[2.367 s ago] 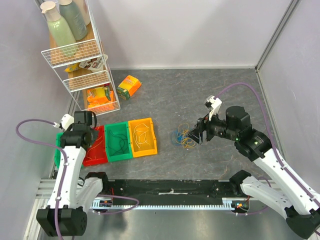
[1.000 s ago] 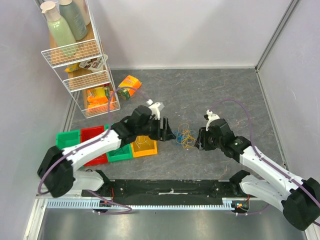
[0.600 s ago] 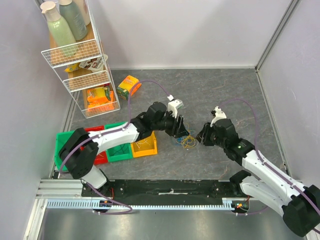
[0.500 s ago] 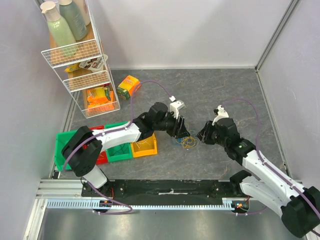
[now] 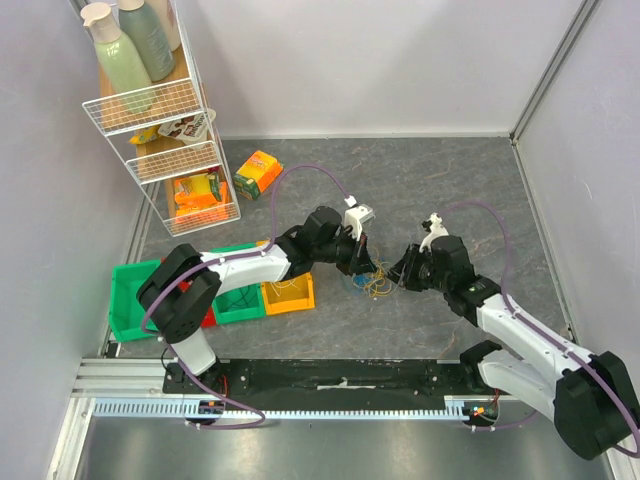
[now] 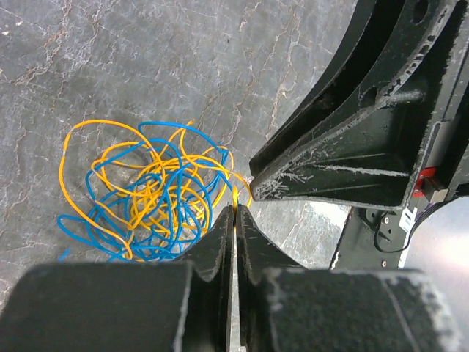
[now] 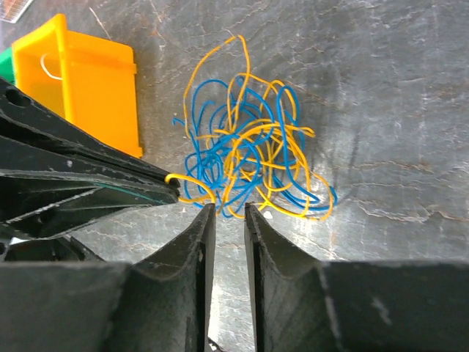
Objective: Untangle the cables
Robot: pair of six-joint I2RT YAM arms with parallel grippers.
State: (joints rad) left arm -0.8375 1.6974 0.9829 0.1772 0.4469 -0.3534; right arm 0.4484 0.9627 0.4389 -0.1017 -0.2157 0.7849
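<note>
As our left gripper (image 6: 235,213) was pinched shut on one yellow cable (image 7: 187,180) of the cables (image 7: 249,154) heaped just beside the yellow bin (image 7: 95,103), we judged our right gripper (image 7: 227,213), narrowly parted and empty, should pin the bunch before any slow pull.
</note>
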